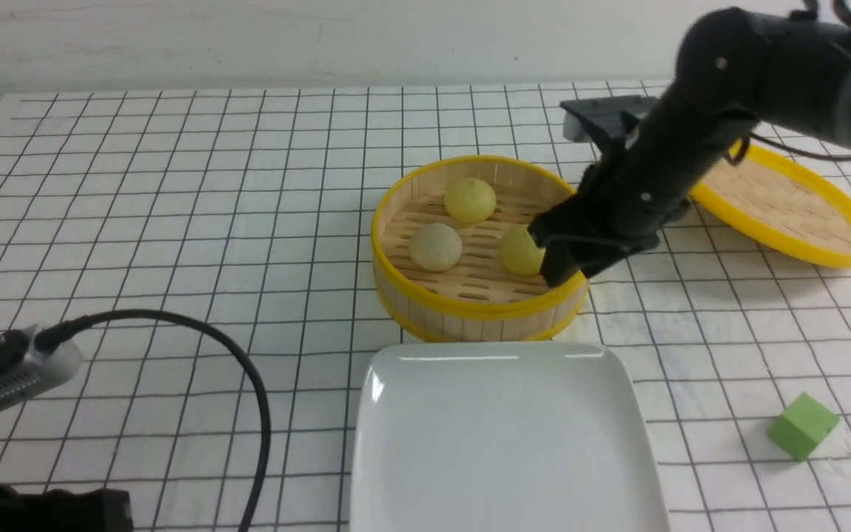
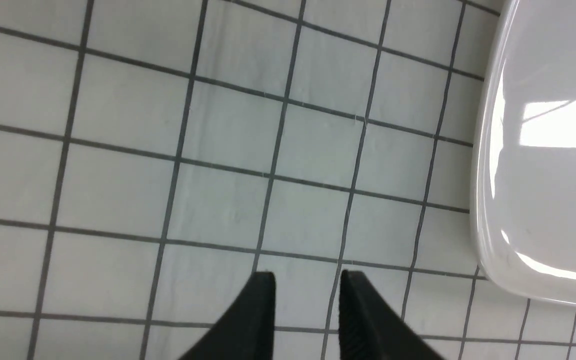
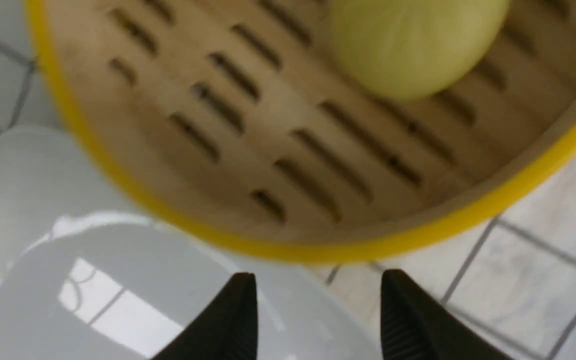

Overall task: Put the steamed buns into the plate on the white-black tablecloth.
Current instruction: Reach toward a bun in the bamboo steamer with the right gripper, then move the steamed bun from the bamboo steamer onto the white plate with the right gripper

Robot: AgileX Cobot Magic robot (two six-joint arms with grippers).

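Steamed buns [image 1: 436,246] sit all three inside the bamboo steamer [image 1: 470,307] on the white-black tablecloth [image 1: 174,222]: a rear yellow bun [image 1: 470,199] near the far wall, a beige-white bun [image 1: 436,246] on the left side, and a right-hand yellow bun [image 1: 520,250]. The plate [image 1: 499,443] lies just in front of the steamer, on the robot's side, with nothing on it.

The right gripper [image 1: 555,275] reaches down over the steamer's front-right rim, its black body hiding part of the right-hand yellow bun. In the right wrist view its fingers [image 3: 245,310] are spread wide with nothing between them. They hang over the plate's edge [image 3: 93,280] and the cloth, just short of the yellow rim [image 3: 318,250]. The bun [image 3: 418,45] lies beyond the tips on the slatted floor, clear of both fingers and not touched.

The left gripper [image 2: 307,277] hangs above bare cloth well left of the steamer, beside the plate's edge [image 2: 543,175]. Its fingers are parted by a narrow gap and grip nothing.

The steamer lid [image 1: 787,207] rests tilted at the far right, and a green cube [image 1: 802,426] lies right of the plate
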